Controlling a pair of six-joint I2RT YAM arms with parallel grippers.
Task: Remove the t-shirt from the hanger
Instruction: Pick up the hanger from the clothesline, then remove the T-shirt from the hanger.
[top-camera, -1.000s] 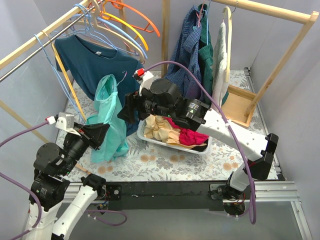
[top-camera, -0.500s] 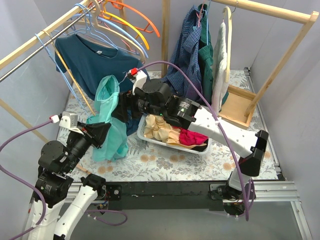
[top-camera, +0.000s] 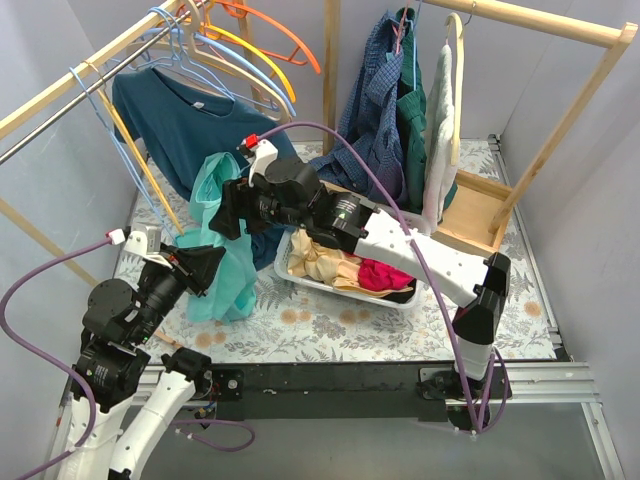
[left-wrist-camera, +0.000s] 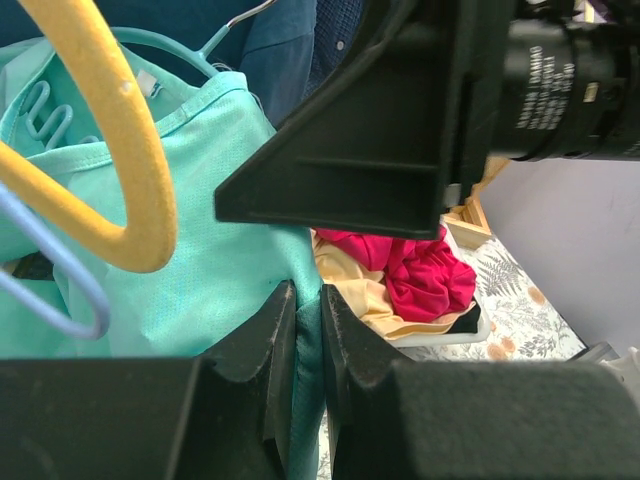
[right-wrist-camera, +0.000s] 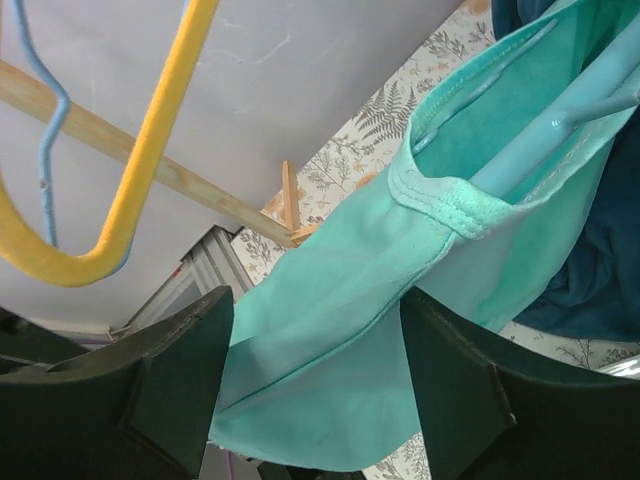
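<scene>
**Teal shirt on its hanger, one gripper pinching it, the other open around it**

The t-shirt (top-camera: 230, 285) hangs in a teal bunch over the left half of the table (top-camera: 330, 322), between the two arms and just left of the basket (top-camera: 335, 290) of clothes. It is on the hanger (right-wrist-camera: 555, 132), whose teal bar runs inside the shirt's neck opening in the right wrist view. In the left wrist view, the hanger's hook (left-wrist-camera: 165, 38) rises above the collar.

The left gripper (top-camera: 203, 262) sits low on the shirt's left side. Its jaws are almost closed, and a thin fold of teal cloth is pinched between them.

The right gripper (top-camera: 228, 208) reaches in from the right at the top of the shirt. Its jaws stand wide apart. The shirt's shoulder and neckband hang in the gap between them, and neither finger (right-wrist-camera: 180, 370) presses the cloth.

A yellow hanger (right-wrist-camera: 150, 160) hangs just left of the shirt. A dark blue shirt (top-camera: 190, 120) hangs on the rail behind it.
</scene>
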